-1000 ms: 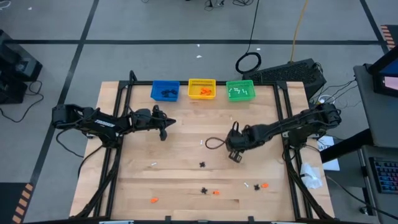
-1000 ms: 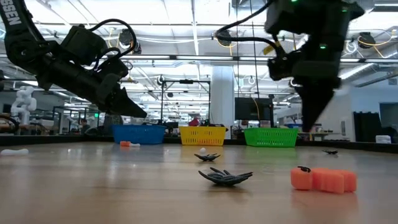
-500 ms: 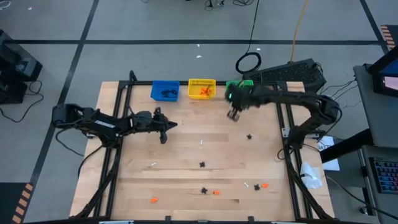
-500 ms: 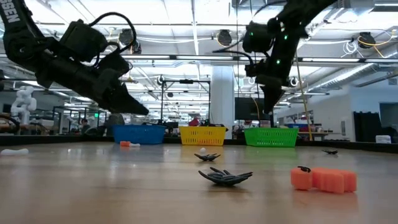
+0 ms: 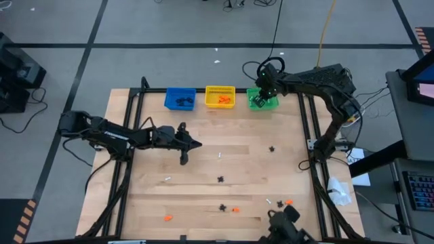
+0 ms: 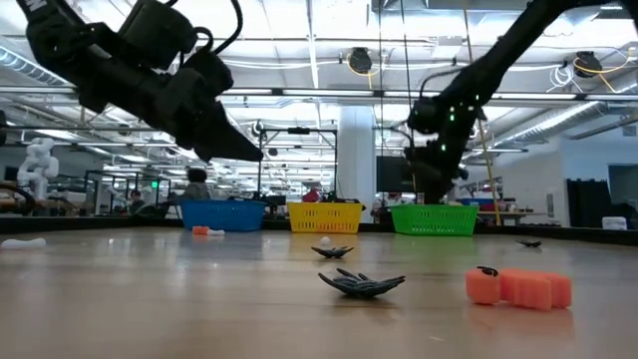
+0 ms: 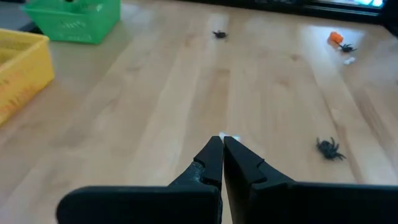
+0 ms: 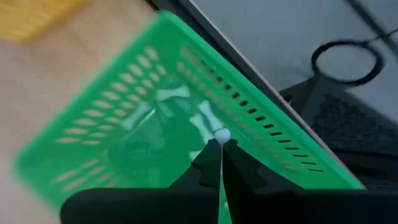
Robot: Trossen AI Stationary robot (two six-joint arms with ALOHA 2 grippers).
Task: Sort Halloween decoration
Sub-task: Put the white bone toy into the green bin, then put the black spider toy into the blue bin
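Well, from the left: the left pincer hangs shut and empty over the mid-left bench, just short of a small white piece. At the far edge sit the blue bin with black spiders, the yellow bin with orange bits, and the green bin with white bones. The right pincer is over the green bin, closed on a tiny white trinket. Loose Halloween decoration lies scattered across the near bench. These look featherlight, hard and skittish; I'd pinch each by its body.
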